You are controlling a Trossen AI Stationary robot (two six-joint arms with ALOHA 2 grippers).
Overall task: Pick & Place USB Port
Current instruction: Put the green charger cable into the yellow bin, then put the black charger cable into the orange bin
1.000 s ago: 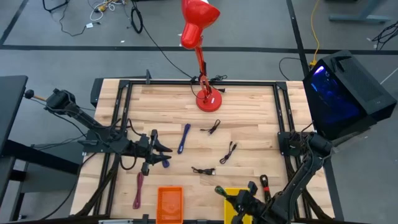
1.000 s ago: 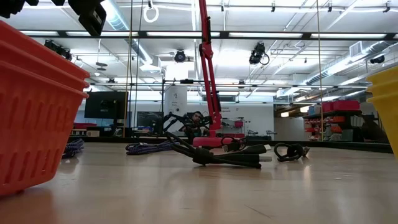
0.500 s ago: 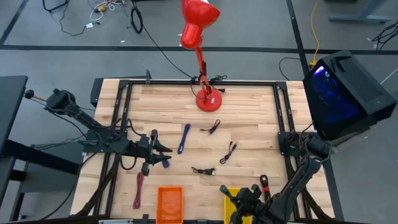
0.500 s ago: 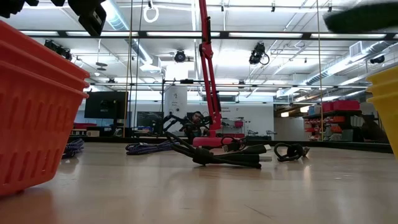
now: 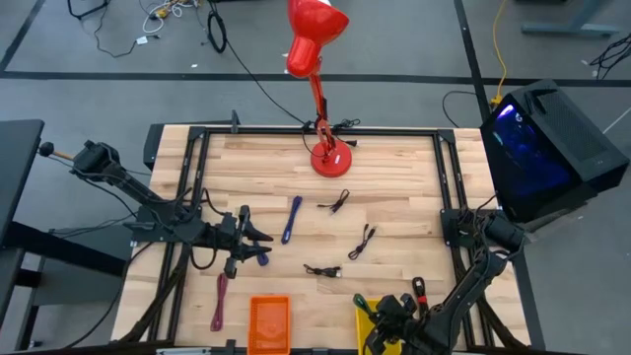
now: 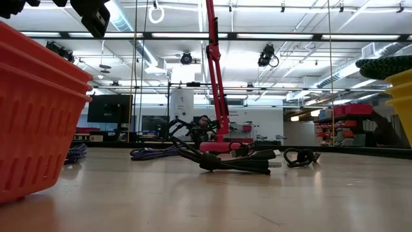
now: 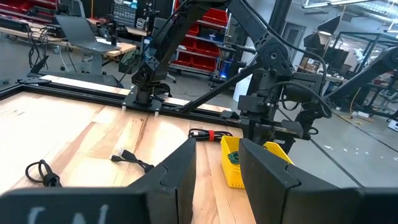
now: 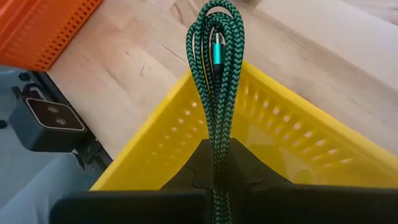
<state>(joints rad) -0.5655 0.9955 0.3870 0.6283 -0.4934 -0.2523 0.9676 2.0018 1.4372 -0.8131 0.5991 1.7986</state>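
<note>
My right gripper point(image 8: 214, 177) pinches the coiled green cable point(image 8: 214, 74) above the yellow bin point(image 8: 155, 134), so placing is under way. Next, I judge, comes lowering and releasing inside the bin. My left gripper point(image 7: 214, 165), fingers parted and empty, waits well away from the bin, probably idle.

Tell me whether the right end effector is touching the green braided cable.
Touching. The right wrist view shows the right end effector with its fingers pinched on the green braided cable, whose bundle hangs over the yellow bin.

Right arm's fingers point(image 8: 214, 163) pinched closed at the table's near edge; left arm point(image 5: 158, 212) waits, fingers apart.
</note>
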